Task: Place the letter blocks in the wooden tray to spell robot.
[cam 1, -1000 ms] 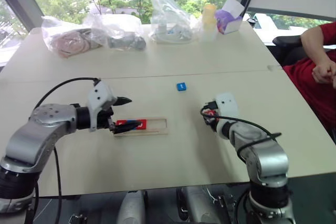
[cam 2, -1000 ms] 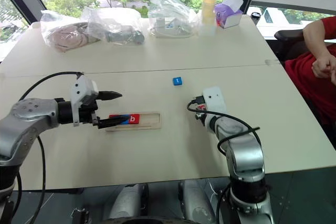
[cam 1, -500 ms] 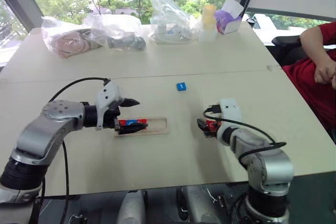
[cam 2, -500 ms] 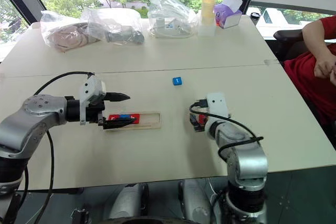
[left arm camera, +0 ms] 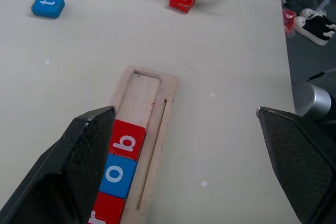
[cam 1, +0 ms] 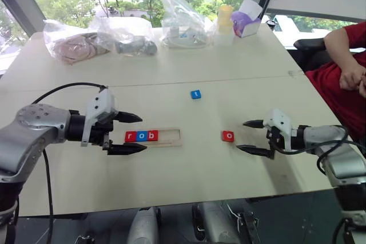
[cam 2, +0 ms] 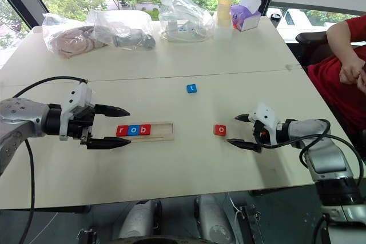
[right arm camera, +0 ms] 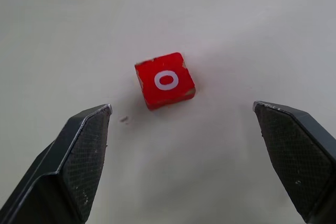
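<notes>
Working outward from our own arms, we see both hands spread and holding nothing: the left hand (cam 1: 123, 133) hovers at the near end of the wooden tray (cam 1: 171, 136), the right hand (cam 1: 251, 138) just beside the red o block (cam 1: 228, 136), not touching it. That block lies flat on the counter (cam 1: 189, 175), letter up. In the tray sit r, o, b (cam 1: 141, 136) touching side by side, with two slots free. Farther off lies the blue t block (cam 1: 196, 94). We judge these blocks light, rigid and slightly slick; pinching two opposite flat sides, squarely, should hold. Bags (cam 1: 103, 38) lie beyond.
</notes>
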